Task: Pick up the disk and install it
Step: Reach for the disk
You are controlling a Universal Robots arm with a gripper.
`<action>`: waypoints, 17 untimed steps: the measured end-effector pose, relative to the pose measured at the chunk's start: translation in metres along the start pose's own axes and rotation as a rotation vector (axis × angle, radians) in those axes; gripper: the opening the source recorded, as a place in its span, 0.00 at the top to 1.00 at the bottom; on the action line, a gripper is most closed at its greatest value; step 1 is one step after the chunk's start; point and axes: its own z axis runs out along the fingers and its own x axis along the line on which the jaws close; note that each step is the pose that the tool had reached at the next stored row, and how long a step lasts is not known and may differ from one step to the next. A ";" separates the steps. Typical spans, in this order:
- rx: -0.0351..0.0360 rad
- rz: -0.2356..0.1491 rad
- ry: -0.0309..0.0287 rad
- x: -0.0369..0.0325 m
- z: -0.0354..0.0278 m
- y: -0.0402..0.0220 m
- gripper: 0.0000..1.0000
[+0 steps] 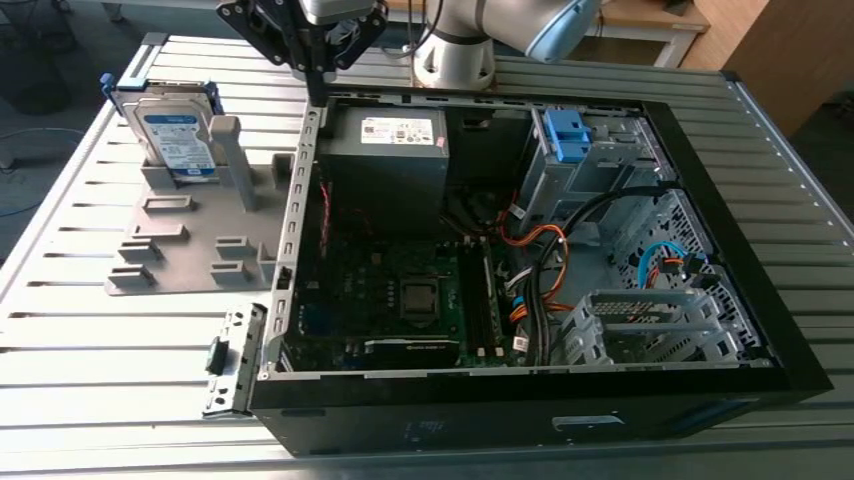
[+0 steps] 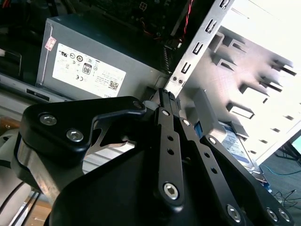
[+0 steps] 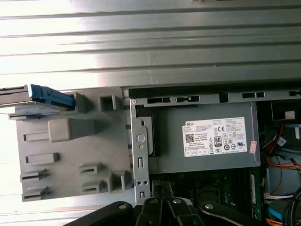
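Observation:
The disk (image 1: pixel 180 135) stands on edge in a slot of the grey holder plate (image 1: pixel 187 250), to the exterior view's left of the open computer case (image 1: pixel 747 330). It is silver-grey with a blue-and-white label and a blue bracket. In the first wrist view the disk (image 3: pixel 47 96) shows edge-on; in the second wrist view its label (image 2: pixel 235 141) peeks out behind the fingers. My black gripper (image 1: pixel 318 95) hangs above the far end of the case's left wall, to the disk's right and apart from it. Its fingers (image 2: pixel 165 101) are pressed together with nothing between them. The gripper (image 3: pixel 162 205) also shows in the first wrist view.
Inside the case lie a grey power supply (image 1: pixel 394 150) with a white label, the motherboard (image 1: pixel 400 290), orange and black cables (image 1: pixel 534 260), and a silver drive cage with a blue latch (image 1: pixel 567 135). Everything rests on a ribbed metal table (image 1: pixel 107 350). The arm's base (image 1: pixel 454 60) stands behind the case.

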 end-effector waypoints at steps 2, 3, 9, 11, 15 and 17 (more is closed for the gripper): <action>0.0000 0.000 0.0000 0.0007 0.0000 0.0000 0.89; 0.0000 0.000 0.0000 0.0011 0.0000 -0.0001 0.89; 0.0000 0.000 0.0000 0.0035 -0.0001 -0.0003 0.89; 0.0000 0.000 0.0000 0.0043 -0.0001 -0.0003 0.89; 0.0001 0.000 0.0000 0.0063 -0.0001 -0.0005 0.89; 0.0000 0.000 -0.0001 0.0073 -0.0001 -0.0005 0.89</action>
